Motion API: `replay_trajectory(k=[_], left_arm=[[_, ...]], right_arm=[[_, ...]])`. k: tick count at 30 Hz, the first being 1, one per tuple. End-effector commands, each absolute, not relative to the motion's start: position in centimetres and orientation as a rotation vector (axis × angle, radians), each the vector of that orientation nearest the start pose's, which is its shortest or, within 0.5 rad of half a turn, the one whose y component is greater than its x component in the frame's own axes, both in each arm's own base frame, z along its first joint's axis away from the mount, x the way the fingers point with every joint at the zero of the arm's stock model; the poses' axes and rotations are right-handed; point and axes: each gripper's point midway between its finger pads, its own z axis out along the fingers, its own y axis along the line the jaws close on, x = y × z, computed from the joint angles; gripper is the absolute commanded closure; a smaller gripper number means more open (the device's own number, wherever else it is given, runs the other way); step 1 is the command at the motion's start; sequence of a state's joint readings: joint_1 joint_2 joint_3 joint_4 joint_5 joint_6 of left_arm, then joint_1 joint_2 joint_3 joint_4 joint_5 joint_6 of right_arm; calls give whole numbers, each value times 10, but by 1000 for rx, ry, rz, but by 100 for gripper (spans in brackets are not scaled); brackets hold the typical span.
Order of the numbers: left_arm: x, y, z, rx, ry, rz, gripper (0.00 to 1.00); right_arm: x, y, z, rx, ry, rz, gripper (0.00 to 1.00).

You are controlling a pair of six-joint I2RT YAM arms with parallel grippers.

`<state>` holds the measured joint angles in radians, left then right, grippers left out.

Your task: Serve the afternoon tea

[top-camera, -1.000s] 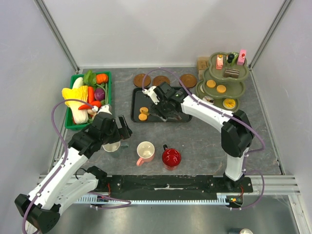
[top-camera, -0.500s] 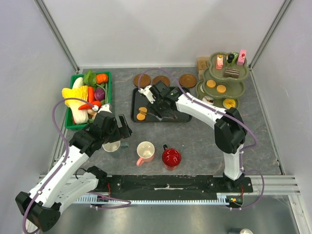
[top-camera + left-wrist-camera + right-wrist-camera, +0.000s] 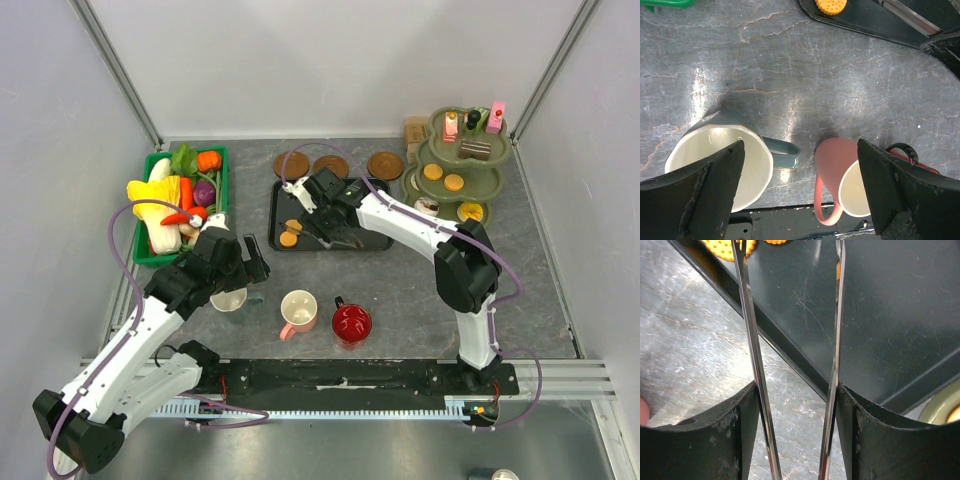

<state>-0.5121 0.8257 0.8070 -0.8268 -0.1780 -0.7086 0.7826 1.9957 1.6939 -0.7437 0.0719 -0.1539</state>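
Three mugs stand near the front: a whitish mug point(image 3: 229, 299), a pink mug point(image 3: 298, 310) and a red mug point(image 3: 351, 323). My left gripper point(image 3: 238, 272) is open just above the whitish mug point(image 3: 715, 162); the mug's teal handle lies between the fingers, and the pink mug point(image 3: 842, 172) is to the right. Two orange biscuits point(image 3: 291, 233) lie on the black tray point(image 3: 365, 238). My right gripper point(image 3: 330, 208) is part open around metal tongs point(image 3: 752, 340), whose open arms point at the biscuits point(image 3: 725, 249). Cakes and biscuits sit on the green tiered stand point(image 3: 492, 184).
A green basket point(image 3: 151, 258) of toy vegetables stands at the left. Three brown coasters point(image 3: 331, 165) lie behind the tray. The red mug's dark handle shows beside my left gripper's right finger. Grey walls close in the table.
My right arm has moved the tongs only slightly leftward over the tray. My left arm has shifted only slightly over the whitish mug.
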Motion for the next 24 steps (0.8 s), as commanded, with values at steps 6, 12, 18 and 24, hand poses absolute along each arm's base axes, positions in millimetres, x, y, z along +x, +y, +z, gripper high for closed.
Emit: replay_trajectory(k=[6,12,18,24], left_arm=[[214,-109,178,-324,2305,-385,1],[214,-109,178,-321,2304,-387,1],[214,-109,174,-325,2316,-380,1],[215,-110,174,-325,2323,-373,1]], right_arm=[[372,302,115,-990,2369,-59,36],[374,298,115,-952,2391,-46,39],[371,302,107,-960,2427,39,43],[376,301,99,-928,2466,123,45]])
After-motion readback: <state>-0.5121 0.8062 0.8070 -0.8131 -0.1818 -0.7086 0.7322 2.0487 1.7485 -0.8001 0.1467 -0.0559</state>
